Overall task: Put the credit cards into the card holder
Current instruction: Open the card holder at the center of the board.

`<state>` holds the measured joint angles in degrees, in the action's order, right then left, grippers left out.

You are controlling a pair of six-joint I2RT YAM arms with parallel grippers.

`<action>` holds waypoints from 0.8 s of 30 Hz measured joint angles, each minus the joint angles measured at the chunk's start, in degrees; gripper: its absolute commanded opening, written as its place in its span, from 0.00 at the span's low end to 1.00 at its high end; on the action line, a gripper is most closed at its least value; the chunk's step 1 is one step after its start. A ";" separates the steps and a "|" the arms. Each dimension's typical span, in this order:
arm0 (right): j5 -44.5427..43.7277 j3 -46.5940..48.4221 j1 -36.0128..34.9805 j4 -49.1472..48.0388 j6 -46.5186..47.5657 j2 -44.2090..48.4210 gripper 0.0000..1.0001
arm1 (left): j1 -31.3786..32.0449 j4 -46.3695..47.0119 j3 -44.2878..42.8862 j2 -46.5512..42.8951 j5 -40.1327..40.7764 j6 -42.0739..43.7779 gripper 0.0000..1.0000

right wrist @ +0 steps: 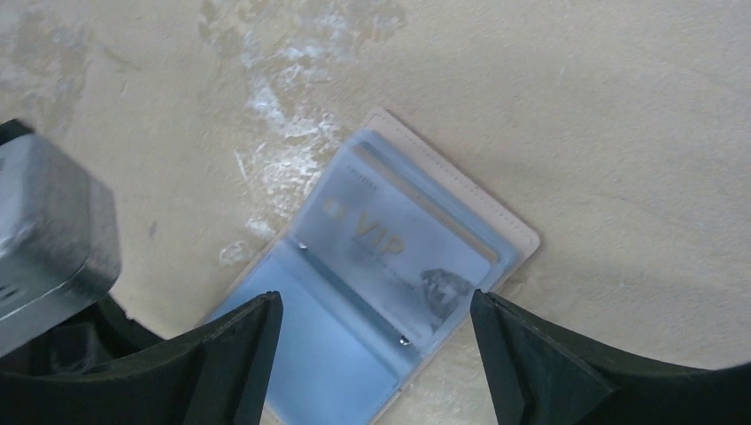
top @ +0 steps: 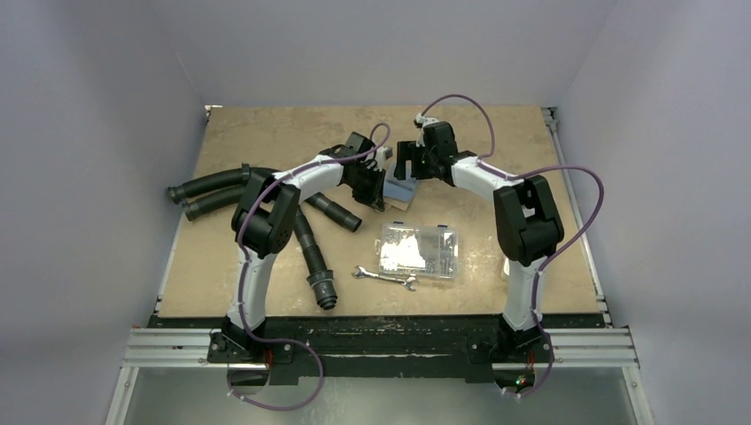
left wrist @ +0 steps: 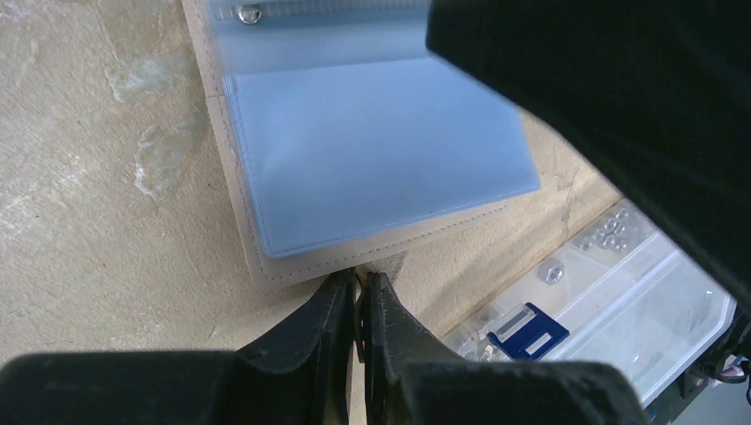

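The card holder (top: pixel 400 189) lies open on the table, with tan covers and light-blue sleeves. In the right wrist view a light-blue "VIP" credit card (right wrist: pixel 390 252) sits inside a sleeve of the holder (right wrist: pixel 509 232). My right gripper (right wrist: pixel 376 305) is open and hovers over the holder, one finger on each side; it also shows from above (top: pixel 409 164). My left gripper (left wrist: pixel 359 282) is shut, its tips touching the near tan edge of the holder (left wrist: pixel 372 142); from above it (top: pixel 376 181) is at the holder's left. No loose card shows.
A clear plastic compartment box (top: pixel 418 251) with small hardware lies in front of the holder, also in the left wrist view (left wrist: pixel 602 283). A wrench (top: pixel 385 278) lies near its left. Black hoses (top: pixel 212 190) stretch across the left of the table.
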<state>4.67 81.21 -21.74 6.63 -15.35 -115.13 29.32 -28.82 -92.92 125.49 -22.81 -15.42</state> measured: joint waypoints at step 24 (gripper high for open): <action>22.58 -13.57 -3.93 -18.08 -17.18 2.27 0.48 | -0.39 -8.59 -13.46 5.90 17.33 -0.44 0.24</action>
<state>27.24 67.64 -25.67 -11.44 -32.53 -112.86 28.93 -37.41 -106.39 131.39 -5.48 -15.86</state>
